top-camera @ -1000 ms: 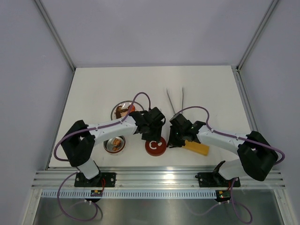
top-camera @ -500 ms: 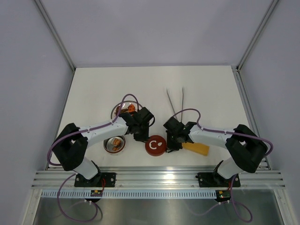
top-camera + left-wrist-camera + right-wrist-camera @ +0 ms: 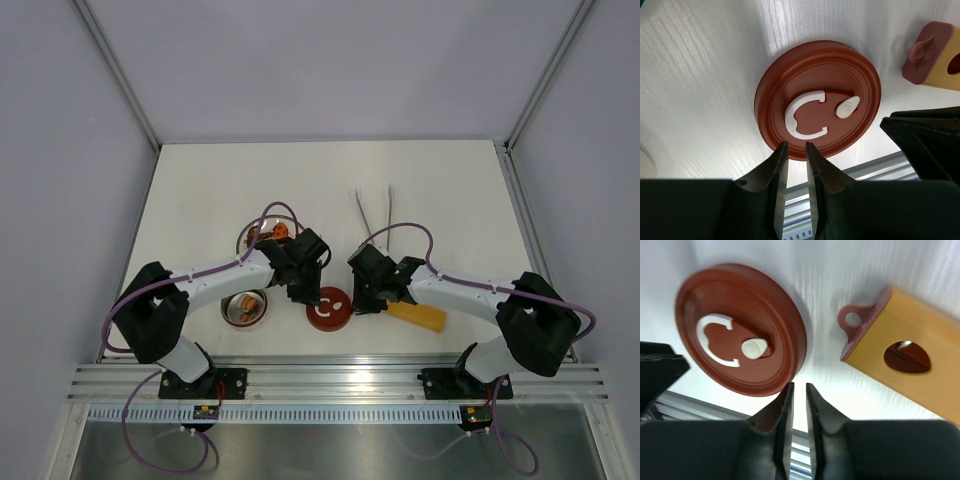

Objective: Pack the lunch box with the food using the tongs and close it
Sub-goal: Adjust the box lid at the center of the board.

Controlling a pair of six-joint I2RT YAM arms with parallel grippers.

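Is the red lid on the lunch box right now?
No, the lid lies flat on the table, apart from the lunch box.

The white table (image 3: 450, 190) carries the red lid (image 3: 330, 308), lunch box (image 3: 243, 308), silver plate (image 3: 258, 238), tongs (image 3: 373, 212) and yellow bar (image 3: 424, 317).

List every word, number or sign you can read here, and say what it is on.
"C": a white curl mark, the only sign, on the lid.
Bar: no text, only a dark teardrop cutout.
No other words or numbers can be read.
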